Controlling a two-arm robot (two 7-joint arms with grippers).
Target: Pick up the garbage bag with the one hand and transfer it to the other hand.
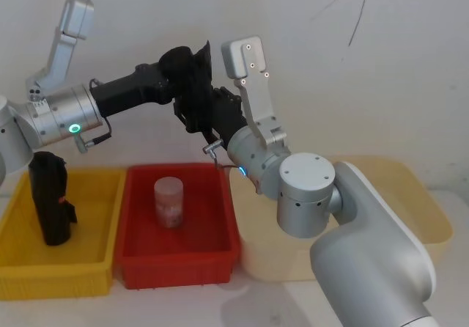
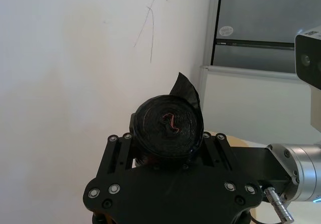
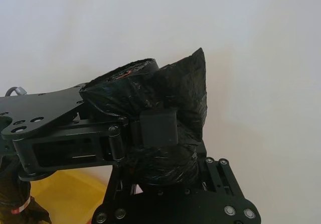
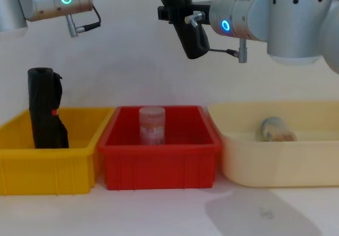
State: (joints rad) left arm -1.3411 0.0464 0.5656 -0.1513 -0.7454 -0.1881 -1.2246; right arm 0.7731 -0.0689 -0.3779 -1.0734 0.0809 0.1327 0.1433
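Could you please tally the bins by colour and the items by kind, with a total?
Yellow bin: 1
Red bin: 1
Cream bin: 1
Black rolls: 2, the garbage bag held between left gripper and right gripper, another roll standing in yellow
Jars: 2, red-bin jar, cream-bin jar
Total: 7

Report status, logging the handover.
Left gripper shut on garbage bag. Right gripper shut on it too, above red bin. Nothing blocking.
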